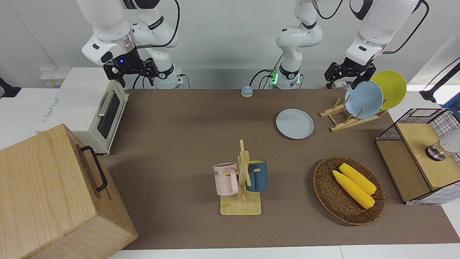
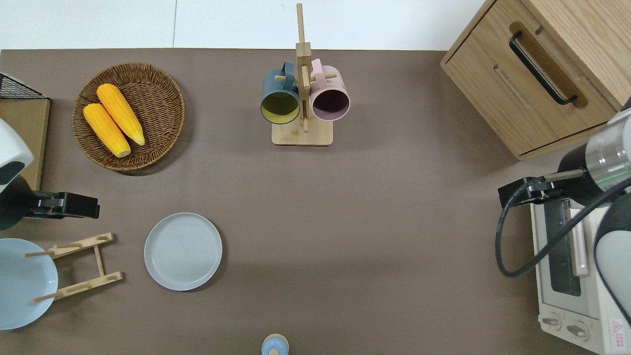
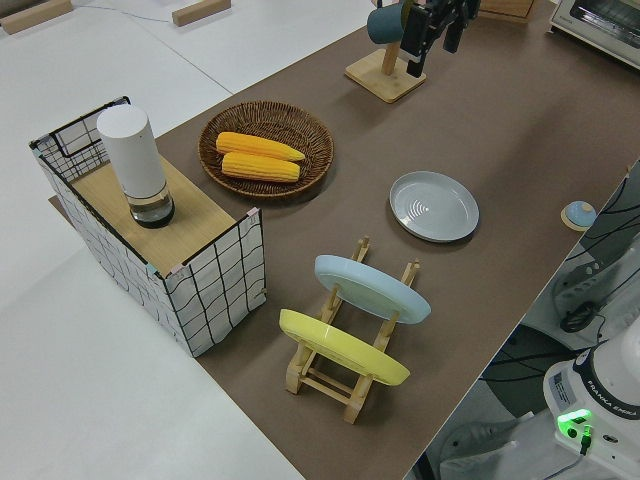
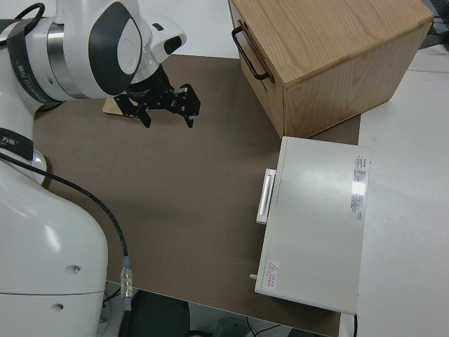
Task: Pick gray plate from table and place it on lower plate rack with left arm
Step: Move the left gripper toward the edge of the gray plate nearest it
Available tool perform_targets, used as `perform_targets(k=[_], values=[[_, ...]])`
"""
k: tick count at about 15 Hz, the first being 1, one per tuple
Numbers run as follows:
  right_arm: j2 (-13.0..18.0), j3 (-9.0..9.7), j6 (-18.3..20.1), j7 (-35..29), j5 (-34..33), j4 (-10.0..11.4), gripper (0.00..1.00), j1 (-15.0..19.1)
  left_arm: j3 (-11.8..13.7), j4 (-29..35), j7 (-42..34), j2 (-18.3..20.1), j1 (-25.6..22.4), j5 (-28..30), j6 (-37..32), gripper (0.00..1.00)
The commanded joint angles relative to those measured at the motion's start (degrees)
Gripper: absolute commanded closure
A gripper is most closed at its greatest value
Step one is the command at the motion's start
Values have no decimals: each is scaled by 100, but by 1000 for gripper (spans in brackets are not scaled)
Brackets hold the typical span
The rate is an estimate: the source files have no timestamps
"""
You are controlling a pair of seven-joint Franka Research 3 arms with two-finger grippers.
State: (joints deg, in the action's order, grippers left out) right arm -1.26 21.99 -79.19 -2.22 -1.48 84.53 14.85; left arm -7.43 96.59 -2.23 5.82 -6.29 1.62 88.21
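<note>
Nearest the front camera, a wooden mug tree [image 1: 241, 180] stands on the brown table [image 1: 172, 144] with a pink mug [image 1: 226, 178] and a dark blue mug [image 1: 258, 175] hanging from its pegs, and a wicker basket [image 1: 329, 194] holding two corn cobs [image 1: 354, 184] lies toward the left arm's end. Closer to the robots than both, the gray plate [image 2: 183, 251] lies flat on the table, rim up and untouched, just beside the lower plate rack [image 2: 79, 266] but apart from it. That rack holds a sky-blue plate [image 1: 363, 99] and a yellow plate [image 1: 391, 89] leaning on edge between its pegs, with free pegs toward the gray plate. The left gripper [image 1: 348, 73] hangs in the air over the table beside the rack, holding nothing; its jaws are parted. The right gripper [image 4: 165, 105] is parked with its jaws spread apart and empty. A white toaster oven [image 1: 95, 111] and a wooden cabinet [image 1: 54, 194] sit at the right arm's end, and a wire-sided shelf [image 1: 424, 154] at the left arm's end.
</note>
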Motion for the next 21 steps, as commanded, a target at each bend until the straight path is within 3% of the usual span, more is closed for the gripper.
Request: perform_targets(k=[1, 11, 16, 21], values=[[12, 113, 62, -68, -37, -33, 17, 132, 48, -150, 29, -107, -4, 135, -129, 7], [12, 121, 62, -68, -37, -41, 17, 132, 40, 165, 161, -29, -30, 119, -322, 7], [12, 121, 62, -68, -37, -33, 17, 132, 48, 947, 170, 366, -57, 128, -112, 7], [12, 121, 62, -68, -37, -41, 17, 132, 48, 2326, 170, 920, -57, 128, 1055, 7]])
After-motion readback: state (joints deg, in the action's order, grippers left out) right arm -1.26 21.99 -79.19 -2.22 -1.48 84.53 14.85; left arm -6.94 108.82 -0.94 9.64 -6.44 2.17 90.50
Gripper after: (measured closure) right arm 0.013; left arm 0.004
